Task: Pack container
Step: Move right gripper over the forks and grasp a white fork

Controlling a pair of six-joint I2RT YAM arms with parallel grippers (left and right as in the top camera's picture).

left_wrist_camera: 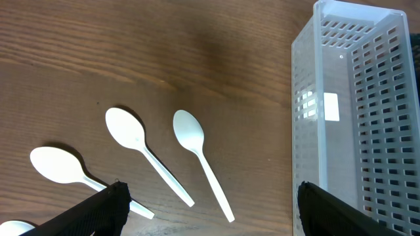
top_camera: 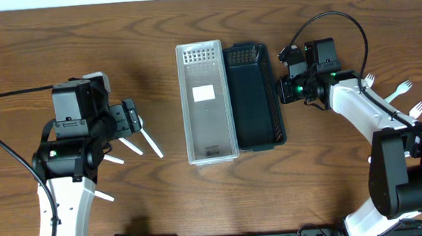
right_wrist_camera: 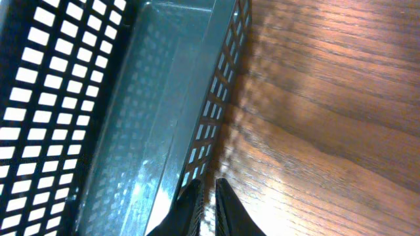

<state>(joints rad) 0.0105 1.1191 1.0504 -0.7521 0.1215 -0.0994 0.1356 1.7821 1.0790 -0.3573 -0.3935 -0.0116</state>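
While the left gripper (left_wrist_camera: 211,202) hangs wide over spoons (left_wrist_camera: 189,133), the nearly closed right gripper (right_wrist_camera: 209,200) could nudge the dark basket (right_wrist_camera: 220,85) askew.

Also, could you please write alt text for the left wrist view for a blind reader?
Three white plastic spoons lie apart on the wooden table, a fourth showing at the bottom left corner. A white slotted basket stands to their right, empty where visible. The left gripper hangs open above, its black fingers at the lower edge.
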